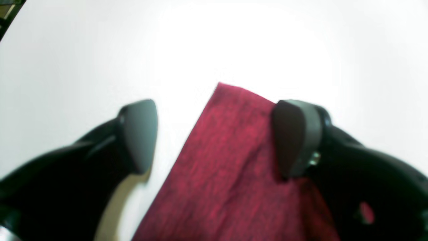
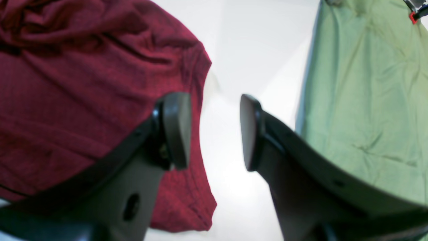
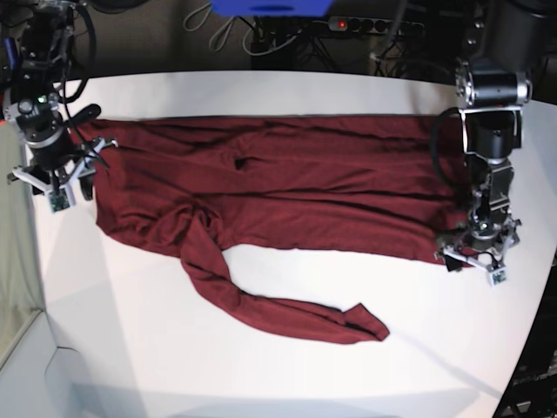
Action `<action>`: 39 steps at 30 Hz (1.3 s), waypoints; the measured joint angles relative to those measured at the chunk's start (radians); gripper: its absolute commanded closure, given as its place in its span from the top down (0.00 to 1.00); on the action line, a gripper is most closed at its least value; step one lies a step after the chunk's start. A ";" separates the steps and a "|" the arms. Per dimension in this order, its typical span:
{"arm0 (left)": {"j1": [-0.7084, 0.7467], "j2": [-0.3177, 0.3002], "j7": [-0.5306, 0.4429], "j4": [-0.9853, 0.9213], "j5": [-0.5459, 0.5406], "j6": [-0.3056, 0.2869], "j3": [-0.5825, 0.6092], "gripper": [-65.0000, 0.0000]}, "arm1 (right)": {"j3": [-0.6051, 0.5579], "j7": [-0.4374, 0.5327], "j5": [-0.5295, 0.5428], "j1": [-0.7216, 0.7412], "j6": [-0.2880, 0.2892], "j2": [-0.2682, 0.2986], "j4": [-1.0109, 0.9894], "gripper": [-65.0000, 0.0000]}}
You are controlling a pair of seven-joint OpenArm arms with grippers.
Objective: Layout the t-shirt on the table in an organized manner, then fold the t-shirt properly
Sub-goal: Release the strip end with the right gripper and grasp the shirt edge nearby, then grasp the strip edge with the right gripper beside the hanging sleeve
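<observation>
Layout mostly there, folding not started yet

The t-shirt (image 3: 287, 187) lies stretched lengthwise across the table (image 3: 287, 383), but it's wrinkly and one long sleeve (image 3: 270, 305) trails loose toward the front, so it needs tidying before any fold. The left gripper (image 1: 214, 137) sits wide over one corner of the cloth, nothing pinched; the right gripper (image 2: 215, 132) hangs at the other end, jaws apart, empty.

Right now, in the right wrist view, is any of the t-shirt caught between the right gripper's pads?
No. The right gripper stands open over bare white table, and the maroon t-shirt lies off to one side of the gap.
</observation>
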 measured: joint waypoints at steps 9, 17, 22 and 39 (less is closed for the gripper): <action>0.005 -0.001 -0.086 -0.035 0.000 -0.006 0.000 0.32 | -0.094 0.000 0.001 0.074 0.000 0.006 0.001 0.39; 0.008 -0.001 -0.080 -0.028 -0.001 -0.006 -0.002 0.23 | -0.323 -0.119 0.008 0.214 0.012 0.009 -0.046 0.39; 0.008 -0.003 -0.082 -0.028 -0.007 -0.006 -0.002 0.22 | -0.374 -0.216 0.002 0.374 0.118 0.002 -0.218 0.51; 0.007 -0.002 -0.077 -0.028 -0.008 -0.003 -0.003 0.22 | -0.369 -0.008 0.000 0.576 0.126 0.079 -0.715 0.63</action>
